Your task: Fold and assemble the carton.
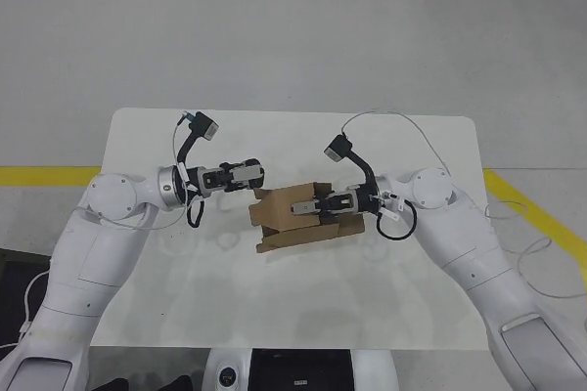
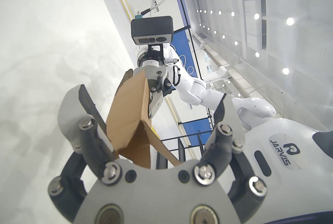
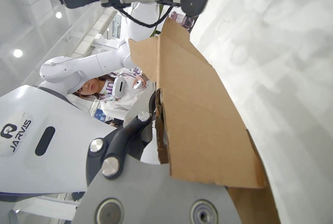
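As my right gripper (image 1: 299,207) clamps one wall of the half-folded brown carton (image 1: 295,233) at the middle of the white table (image 1: 274,298), my left gripper (image 1: 258,174) sits at its opposite end, fingers (image 2: 85,105) spread apart with no flap between them yet.

In the top view, the 3 o'clock side of the brown cardboard carton (image 1: 284,233) is covered by the right tool (image 1: 300,208), by which a wall is clamped. In the right wrist view one finger is hidden behind that wall, and the carton is cut off by the frame edge. A carton corner is masked by the base of the left tool (image 2: 153,94).
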`<state>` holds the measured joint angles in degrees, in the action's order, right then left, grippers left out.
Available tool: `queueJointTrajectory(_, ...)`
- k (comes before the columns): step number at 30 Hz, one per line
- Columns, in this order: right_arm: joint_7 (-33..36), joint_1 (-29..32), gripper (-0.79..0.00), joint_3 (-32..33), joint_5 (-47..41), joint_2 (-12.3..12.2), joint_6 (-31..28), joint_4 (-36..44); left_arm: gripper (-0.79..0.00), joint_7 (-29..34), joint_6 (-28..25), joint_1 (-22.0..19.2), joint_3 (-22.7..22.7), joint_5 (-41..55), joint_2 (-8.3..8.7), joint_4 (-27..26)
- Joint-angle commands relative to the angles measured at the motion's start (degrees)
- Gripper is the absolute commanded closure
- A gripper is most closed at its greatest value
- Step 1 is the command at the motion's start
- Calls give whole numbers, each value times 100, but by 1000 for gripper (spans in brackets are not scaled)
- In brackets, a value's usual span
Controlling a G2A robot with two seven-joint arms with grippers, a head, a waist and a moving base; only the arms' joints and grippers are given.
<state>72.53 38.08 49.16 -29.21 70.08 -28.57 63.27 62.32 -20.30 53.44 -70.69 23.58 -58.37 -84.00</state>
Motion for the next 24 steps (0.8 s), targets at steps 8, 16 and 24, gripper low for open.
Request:
queueJointTrajectory(8, -417, 102, 0, 317, 215, -74, 19, 25, -785, 69, 21, 70, -85, 42, 25, -34)
queueJointTrajectory(16, -557, 145, 0, 190, 353, -20, 137, 145, -785, 121, 99, 158, 129, 160, -9, -335)
queueJointTrajectory(24, 97, 147, 0, 132, 96, -2, 46, 242, -785, -21, 76, 99, 74, -20, -4, -209)
